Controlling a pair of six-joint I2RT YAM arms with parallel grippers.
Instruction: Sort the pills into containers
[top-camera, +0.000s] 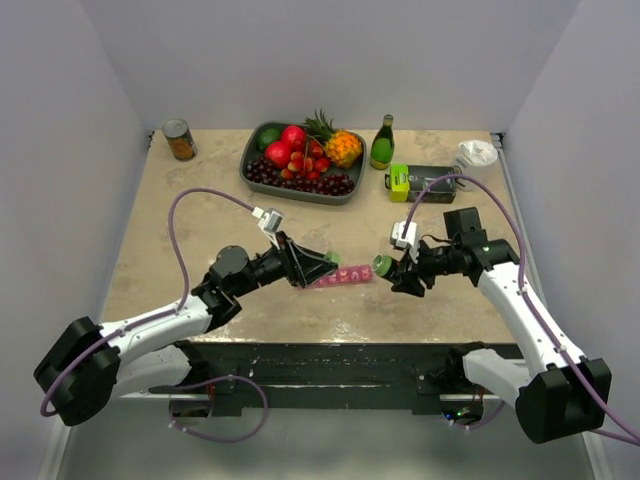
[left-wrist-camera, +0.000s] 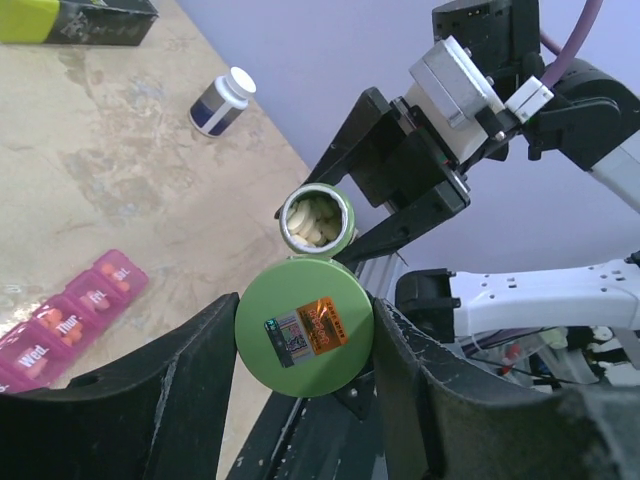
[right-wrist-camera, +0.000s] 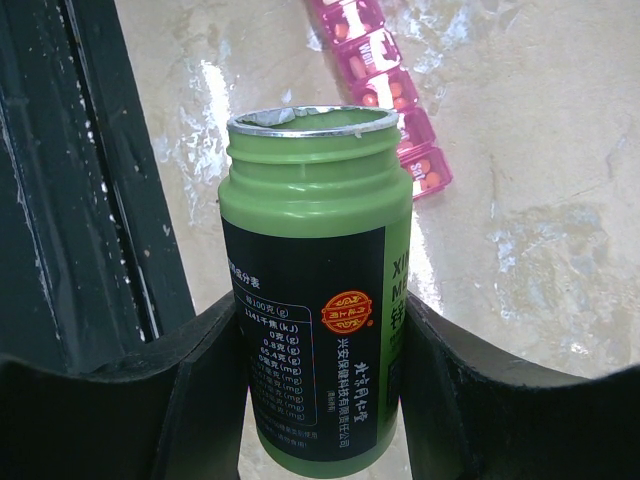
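The left gripper (left-wrist-camera: 305, 335) has its jaws clenched on a round green cap (left-wrist-camera: 303, 328). The right gripper (right-wrist-camera: 320, 340) grasps an open green bottle (right-wrist-camera: 315, 300) with pale pills (left-wrist-camera: 312, 222) in its mouth, just beside the cap. The pink pill organizer (top-camera: 345, 277) lies on the counter (top-camera: 200, 170) between them, its left end hidden under the left gripper. A fruit tray (top-camera: 300, 160), can (top-camera: 180, 140), glass bottle (top-camera: 382, 142) and black box (top-camera: 425, 182) stand well apart at the far side.

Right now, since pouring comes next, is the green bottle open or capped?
Open. The bottle in the right gripper shows a bare rim with pills inside; the left gripper holds its cap apart.
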